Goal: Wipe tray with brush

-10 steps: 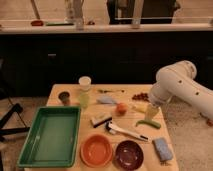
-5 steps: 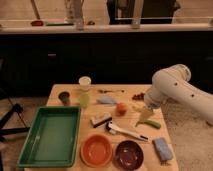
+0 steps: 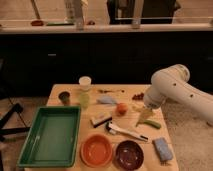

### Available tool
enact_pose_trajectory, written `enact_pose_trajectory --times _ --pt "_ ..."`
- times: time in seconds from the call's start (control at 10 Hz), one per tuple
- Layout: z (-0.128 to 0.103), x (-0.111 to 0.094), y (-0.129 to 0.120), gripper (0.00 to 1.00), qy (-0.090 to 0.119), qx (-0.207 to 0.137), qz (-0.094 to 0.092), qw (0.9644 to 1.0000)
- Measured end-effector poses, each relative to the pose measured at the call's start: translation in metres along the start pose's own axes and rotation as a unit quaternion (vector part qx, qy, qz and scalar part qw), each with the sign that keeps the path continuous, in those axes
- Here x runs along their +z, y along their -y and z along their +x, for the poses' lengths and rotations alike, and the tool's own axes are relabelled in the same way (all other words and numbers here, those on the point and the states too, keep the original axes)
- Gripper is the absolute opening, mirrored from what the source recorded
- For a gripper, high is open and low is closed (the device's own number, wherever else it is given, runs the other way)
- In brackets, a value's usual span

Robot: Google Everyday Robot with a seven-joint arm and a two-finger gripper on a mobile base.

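While the white arm (image 3: 172,90) reaches in from the right, its gripper (image 3: 144,116) hangs well above the right side of the pale wooden table (image 3: 125,95), jaws released and nothing between them. Just beside it on the wood lies a small green item (image 3: 153,123), and an orange fruit (image 3: 121,108) sits to its left.

The brush (image 3: 127,132) lies flat near the table's middle, in front of the gripper and apart from it. Its bristled head points left and its thin white handle runs toward the right front. A short tan-and-black scrubber (image 3: 101,120) rests just behind the head.

The tray (image 3: 50,137) fills the left front corner, well apart from the brush. 2 bowls stand along the front edge, 1 orange (image 3: 97,150) and 1 dark red (image 3: 129,154), with a blue sponge (image 3: 162,149) to their right. A white cup (image 3: 85,82) and a dark cup (image 3: 64,97) stand toward the back left.

Behind the table runs a dark cabinet front (image 3: 100,55) under a light counter ledge (image 3: 105,27). The floor (image 3: 192,140) is speckled grey.
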Motion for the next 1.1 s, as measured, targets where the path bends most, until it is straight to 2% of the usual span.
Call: enact_pose_trajectory --times 0.1,0.3,0.5,0.6,0.8,1.1 --pt "0.003 0.007 -0.006 0.80 -0.008 0.011 0.000 0.9999" --pt "0.014 0.034 -0.026 0.80 -0.028 0.061 0.006 0.9977" --pt "0.029 0.064 -0.050 0.80 -0.042 0.115 0.008 0.9924" --pt "0.032 0.074 -0.059 0.80 -0.046 0.130 0.007 0.9904" --pt "0.035 0.083 -0.068 0.80 -0.050 0.146 0.008 0.9880" --pt "0.036 0.085 -0.069 0.80 -0.049 0.149 0.005 0.9875"
